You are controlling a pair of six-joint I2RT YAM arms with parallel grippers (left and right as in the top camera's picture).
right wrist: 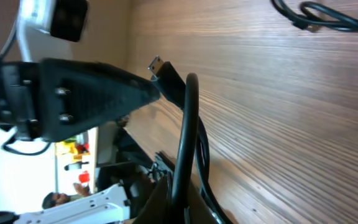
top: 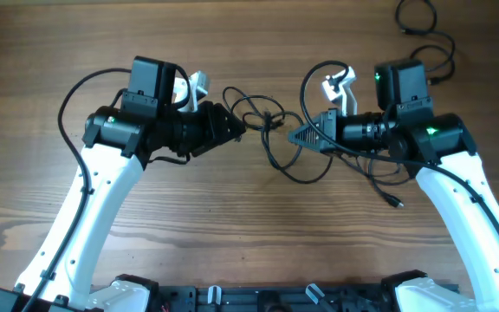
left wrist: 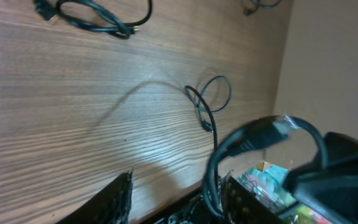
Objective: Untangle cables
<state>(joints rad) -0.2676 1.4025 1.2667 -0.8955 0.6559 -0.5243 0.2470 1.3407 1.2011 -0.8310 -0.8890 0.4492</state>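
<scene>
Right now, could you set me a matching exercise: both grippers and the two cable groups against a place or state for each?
1 left gripper
2 right gripper
3 tangled cables
4 separate cable

A far right corner of the table
B shut, gripping
C between the two grippers
D jaws apart

Pairs: 1-D, 2-B, 3-C, 4-A

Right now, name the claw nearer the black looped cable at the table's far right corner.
Right. The right claw is left of and closer to the robot than the black looped cable; the left claw is even farther left.
</scene>
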